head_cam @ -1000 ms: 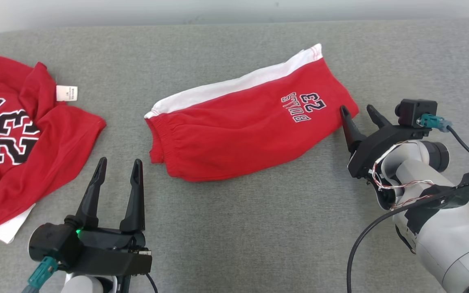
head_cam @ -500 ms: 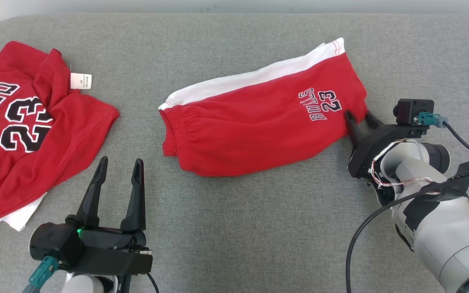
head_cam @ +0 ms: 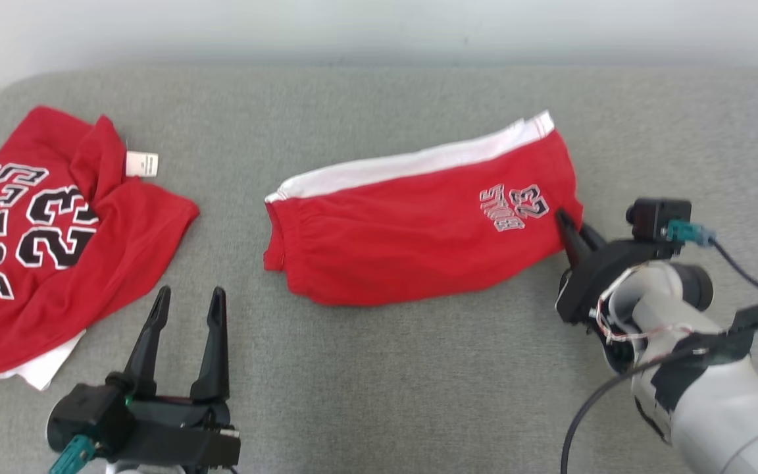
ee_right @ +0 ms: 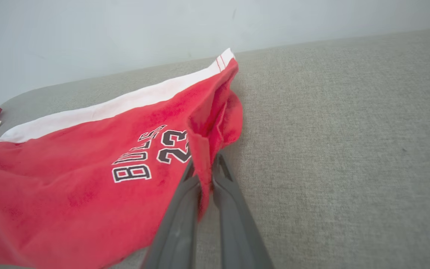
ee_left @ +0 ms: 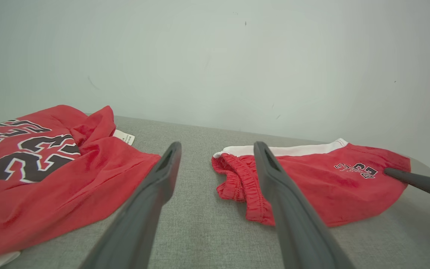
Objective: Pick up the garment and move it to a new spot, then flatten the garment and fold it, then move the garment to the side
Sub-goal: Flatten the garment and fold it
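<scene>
Where right jaws pinch, shorts hem sits clamped between.

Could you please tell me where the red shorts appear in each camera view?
Head view: red shorts at centre, right end pinched by the right hand.
Left wrist view: right of centre.
Right wrist view: left half, hem clamped in the right hand.
Shared landmark: the BULLS 23 print on the shorts.
</scene>
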